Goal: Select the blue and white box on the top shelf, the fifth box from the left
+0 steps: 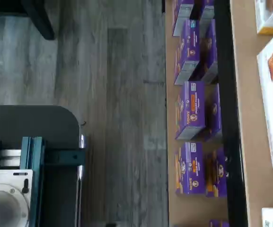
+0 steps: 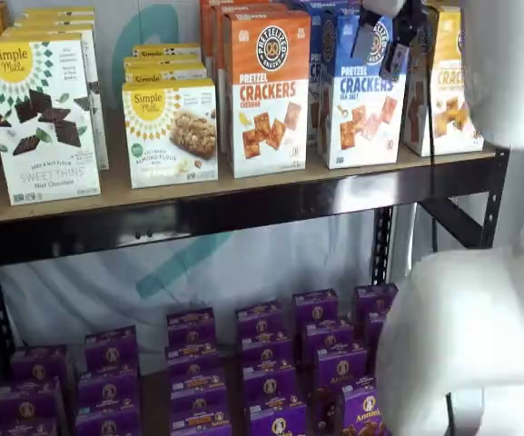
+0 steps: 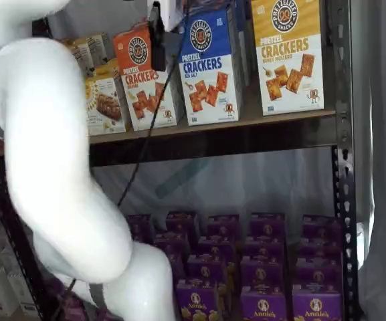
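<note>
The blue and white box [image 2: 363, 95] stands upright on the top shelf [image 2: 198, 204], its printed face turned out toward the room, with an orange and white cracker box [image 2: 265, 91] close to it on one side and a yellow-topped cracker box [image 2: 445, 86] just beside it on the other. Its long axis runs straight up and down, and its narrow depth runs back into the shelf. It looks like thin cardboard around something light and brittle, so I would expect it to lift easily but dent if squeezed hard; the smooth print may be a little slippery. The upper part of the box, taken across its two flat side walls, seems the sensible place to grip, though the neighbours leave little room there. The gripper [image 2: 381, 36] hangs in front of the box's top, its two dark fingers showing a clear gap between them and holding nothing. On the shelf below sit rows of purple boxes [image 2: 262, 363].
</note>
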Motion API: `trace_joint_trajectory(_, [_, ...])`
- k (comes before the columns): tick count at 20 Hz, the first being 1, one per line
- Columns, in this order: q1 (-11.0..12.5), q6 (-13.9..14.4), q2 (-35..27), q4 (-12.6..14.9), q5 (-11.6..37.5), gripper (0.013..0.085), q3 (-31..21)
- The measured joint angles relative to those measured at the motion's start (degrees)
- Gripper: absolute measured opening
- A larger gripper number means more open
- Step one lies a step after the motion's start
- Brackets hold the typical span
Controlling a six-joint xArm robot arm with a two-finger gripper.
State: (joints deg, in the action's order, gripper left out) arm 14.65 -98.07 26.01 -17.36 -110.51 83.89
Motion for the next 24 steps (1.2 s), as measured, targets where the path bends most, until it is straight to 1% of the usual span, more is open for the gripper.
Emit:
trace_joint_trajectory(2, [-1.2, 0.3, 0.0, 2.1, -0.1, 0.0850, 0.0])
trace_joint_trajectory(3, [-1.5, 0.4, 0.1, 2.5, 0.1, 0.0850, -0.3])
trace_joint_trajectory(6, [-1.6, 0.5, 0.6, 2.4, 0.5, 0.0850, -1.1])
trace_joint_trajectory(8, [-1.3, 0.5, 1.1, 1.7, 1.1, 0.0850, -1.7])
trace_joint_trajectory(10, [-0.4, 0.4, 1.8, -0.2, 2.1, 0.0850, -2.4])
trace_joint_trajectory(14, [2.0, 0.3, 3.2, -5.6, 4.5, 0.0850, -3.0])
trace_joint_trajectory(19, [4.0, 0.5, 4.8, -9.7, 8.4, 0.0850, -3.4])
trace_joint_trajectory(22, [5.2, 0.5, 5.1, -11.9, 9.5, 0.0850, -3.3])
trace_joint_trajectory(24, [5.6, 0.6, 6.2, -13.5, 12.9, 0.0850, -4.5])
